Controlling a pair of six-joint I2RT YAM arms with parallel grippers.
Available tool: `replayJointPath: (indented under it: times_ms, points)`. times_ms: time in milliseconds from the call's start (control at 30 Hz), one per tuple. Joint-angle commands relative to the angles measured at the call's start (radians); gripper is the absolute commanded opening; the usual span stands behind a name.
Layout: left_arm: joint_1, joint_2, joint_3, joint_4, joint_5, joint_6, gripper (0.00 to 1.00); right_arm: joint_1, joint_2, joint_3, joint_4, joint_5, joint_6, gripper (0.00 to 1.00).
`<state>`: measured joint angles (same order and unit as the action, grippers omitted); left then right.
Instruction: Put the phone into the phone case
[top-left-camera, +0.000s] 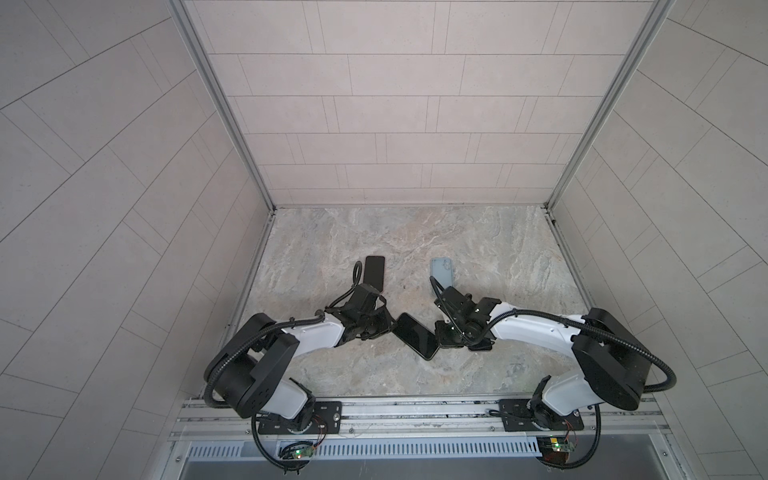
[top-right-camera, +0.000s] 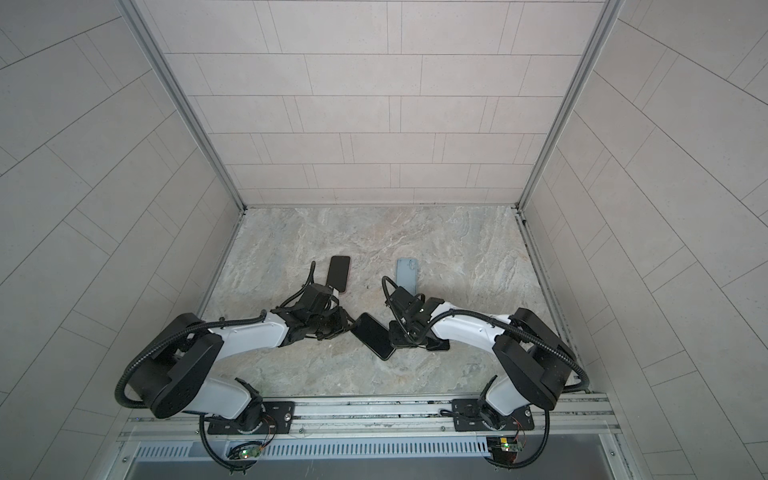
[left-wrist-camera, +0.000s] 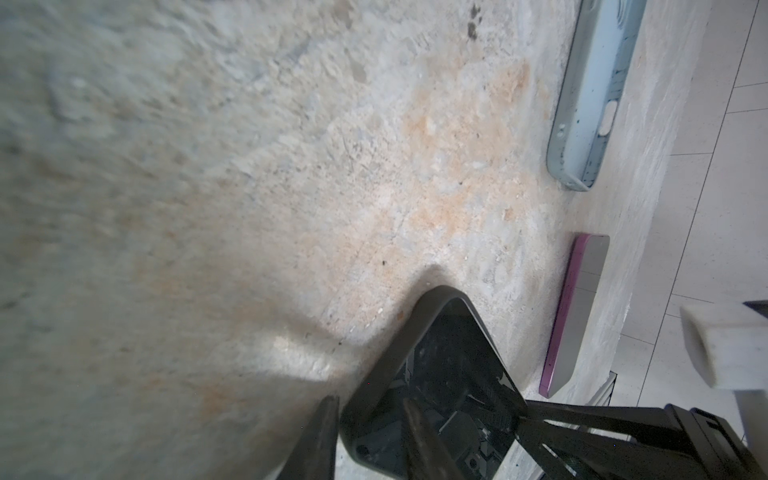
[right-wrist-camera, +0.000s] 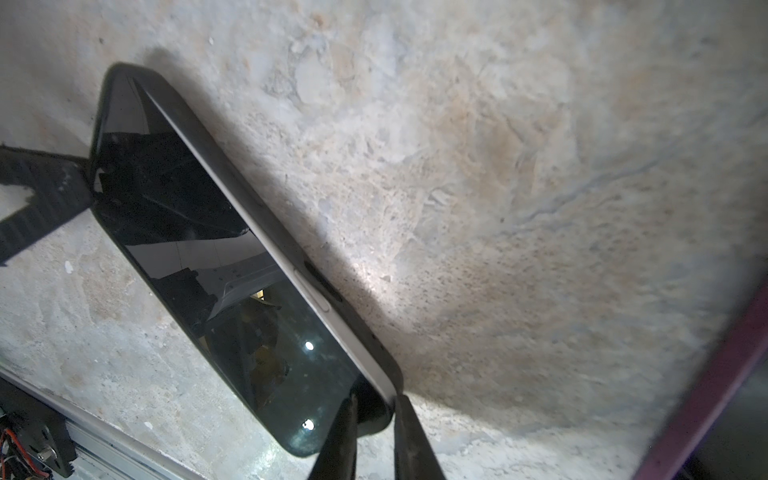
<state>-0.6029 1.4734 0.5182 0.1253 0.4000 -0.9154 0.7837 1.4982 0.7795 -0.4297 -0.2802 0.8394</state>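
Phone (top-left-camera: 415, 341) (top-right-camera: 373, 341) spans the gap between the two claws, one short end in each, screen up. Its long axis runs diagonally in both top views: the far end is in the left claw (left-wrist-camera: 370, 401), the near end in the right claw (right-wrist-camera: 376, 401). Front is glossy black glass mirroring the arm, plus two small bright light spots; the side band is pale silver with one long side button. It sits in the phone case (right-wrist-camera: 166, 93), matte dark grey with rounded corners. In the right wrist view the silver band shows above the case rim along one long side, so that side looks not fully seated, though I can't tell for sure from this angle. Left claw is pinching the case corner: one finger behind the case, the other over the screen. Right claw is clamped the same way on the phone's opposite corner, narrow gap. A second phone with purple edge (top-left-camera: 374, 272) lies flat on the table (top-left-camera: 415, 232) just to the right of the right claw. A light blue case (top-left-camera: 442, 272) lies just beyond the right claw, both long axes pointing away.
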Motion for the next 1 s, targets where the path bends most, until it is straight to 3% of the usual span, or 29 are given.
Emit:
replayJointPath:
  times_ms: [0,967]
  points:
    - [-0.01,0.024,0.008,-0.033,-0.012,0.01,0.34,0.012,0.016,0.009,-0.006,0.012,0.007,0.19]
    - [-0.011,0.05,0.024,-0.038,0.002,0.013,0.33,0.011,0.035,0.026,-0.011,0.007,0.0,0.19]
